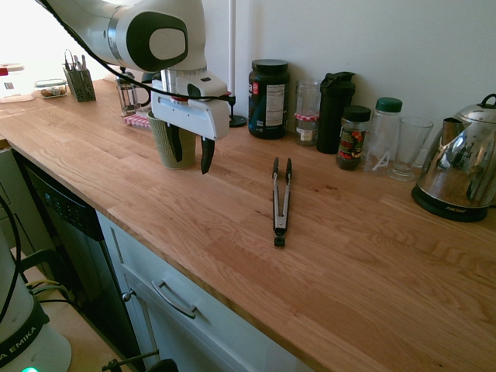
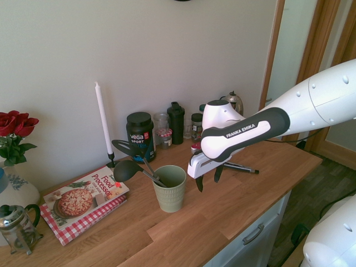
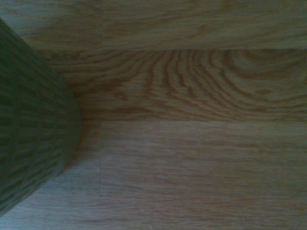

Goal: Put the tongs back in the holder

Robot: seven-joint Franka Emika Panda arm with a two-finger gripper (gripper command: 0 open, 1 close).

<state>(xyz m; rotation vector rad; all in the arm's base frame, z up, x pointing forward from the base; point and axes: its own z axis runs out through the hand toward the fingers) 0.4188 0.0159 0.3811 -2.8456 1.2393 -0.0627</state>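
The tongs (image 1: 280, 203) are seen lying flat on the wooden tabletop (image 1: 349, 279), closed, with their black tips turned toward the back wall and the black pull knob toward the front edge. The claw (image 1: 189, 147) is held above the tabletop, pointed down, its two dark fingers spread apart with nothing between them. The tongs are well apart from the claw, to the right of it in the first exterior view; in the second exterior view they (image 2: 240, 168) are partly hidden behind the arm, beyond the claw (image 2: 208, 179). The green ribbed holder (image 1: 172, 147) is found just beside the claw, directly behind it in the first exterior view and to its left (image 2: 170, 188) in the second. Two dark utensils (image 2: 133, 167) are seen leaning out of the holder. In the wrist view the holder's ribbed wall (image 3: 33, 143) is shown at one edge, the remainder being bare wood grain. Along the wall a black tub (image 1: 268, 98), jars, a dark bottle (image 1: 334, 111), a glass (image 1: 409, 147) and a kettle (image 1: 461, 174) are lined up. A cookbook (image 2: 83, 196), a white candle (image 2: 103, 119) and red roses (image 2: 15, 125) are seen at the far side of the holder in the second exterior view.
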